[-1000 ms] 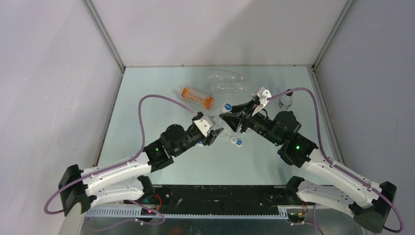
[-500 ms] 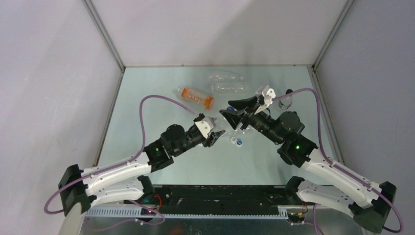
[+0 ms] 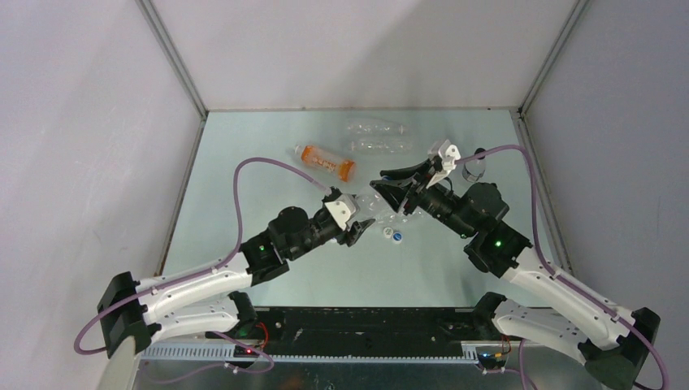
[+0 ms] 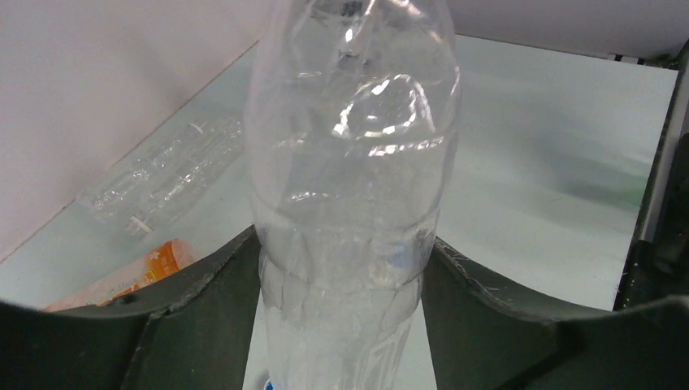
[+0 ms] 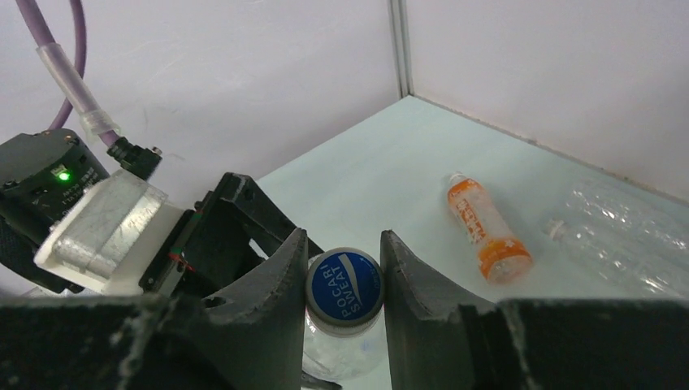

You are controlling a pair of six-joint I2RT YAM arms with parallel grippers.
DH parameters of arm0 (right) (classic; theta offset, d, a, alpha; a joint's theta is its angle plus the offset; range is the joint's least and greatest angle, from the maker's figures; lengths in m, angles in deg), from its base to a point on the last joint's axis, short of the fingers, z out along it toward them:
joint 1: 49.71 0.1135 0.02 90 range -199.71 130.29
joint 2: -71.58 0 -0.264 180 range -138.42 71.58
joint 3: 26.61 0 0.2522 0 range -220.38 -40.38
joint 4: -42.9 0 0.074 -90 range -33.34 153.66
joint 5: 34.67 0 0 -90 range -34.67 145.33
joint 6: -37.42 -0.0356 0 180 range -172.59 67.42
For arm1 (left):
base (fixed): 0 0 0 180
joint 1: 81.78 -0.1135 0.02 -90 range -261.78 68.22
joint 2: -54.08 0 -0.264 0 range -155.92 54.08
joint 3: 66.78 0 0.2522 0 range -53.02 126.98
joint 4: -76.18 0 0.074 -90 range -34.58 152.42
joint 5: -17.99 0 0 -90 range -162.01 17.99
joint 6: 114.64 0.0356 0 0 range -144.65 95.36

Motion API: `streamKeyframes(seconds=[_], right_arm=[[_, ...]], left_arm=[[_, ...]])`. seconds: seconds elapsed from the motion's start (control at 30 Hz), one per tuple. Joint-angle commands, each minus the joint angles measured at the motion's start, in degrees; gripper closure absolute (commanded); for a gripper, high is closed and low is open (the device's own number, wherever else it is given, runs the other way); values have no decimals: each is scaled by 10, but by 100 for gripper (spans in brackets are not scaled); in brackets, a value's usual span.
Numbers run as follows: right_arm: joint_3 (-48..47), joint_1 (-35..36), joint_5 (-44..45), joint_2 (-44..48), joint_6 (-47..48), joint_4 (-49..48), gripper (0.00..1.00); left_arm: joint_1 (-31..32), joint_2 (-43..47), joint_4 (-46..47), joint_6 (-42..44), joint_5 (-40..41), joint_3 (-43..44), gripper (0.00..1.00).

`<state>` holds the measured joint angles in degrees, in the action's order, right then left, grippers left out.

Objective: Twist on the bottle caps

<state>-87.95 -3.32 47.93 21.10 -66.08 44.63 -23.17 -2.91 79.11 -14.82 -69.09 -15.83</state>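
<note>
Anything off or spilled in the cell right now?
Nothing spilled or damaged. At the far end two clear bottles and an orange bottle lie on their sides; the orange one is the odd one out. Loose caps sit by the held bottle.

Left wrist view: the clear bottle (image 4: 353, 187) runs off the frame at 12 and 6 o'clock. A finger of the left gripper (image 4: 343, 241) covers half the orange-labelled bottle (image 4: 134, 275) at 8 o'clock.

Right wrist view: the blue cap (image 5: 344, 286) and right gripper (image 5: 344, 248) hide most of that bottle. The lying bottles (image 5: 626, 231) at 3 o'clock are cropped.

From above, two loose caps (image 3: 392, 236) are too small to read.
</note>
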Motion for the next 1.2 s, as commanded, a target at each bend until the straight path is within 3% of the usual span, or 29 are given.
streamKeyframes(seconds=[0.0,0.3,0.43,0.57,0.77,0.93,1.17], right_arm=[[-2,-59,21,36,23,65,100],[-2,-231,113,106,84,215,100],[-2,-317,171,111,91,251,100],[-2,-381,222,97,87,261,100],[33,-452,239,53,96,162,100],[48,-515,218,-17,95,95,100],[72,-550,185,-92,108,-31,100]], left_arm=[[-17,24,34,-25,29,-21,25],[-71,89,-44,-70,112,-65,1],[-127,123,-121,-94,166,-58,0],[-202,138,-213,-121,171,-31,0],[-233,169,-273,-74,167,-13,0],[-232,216,-278,-48,136,-11,0],[-232,263,-246,14,158,-46,0]])
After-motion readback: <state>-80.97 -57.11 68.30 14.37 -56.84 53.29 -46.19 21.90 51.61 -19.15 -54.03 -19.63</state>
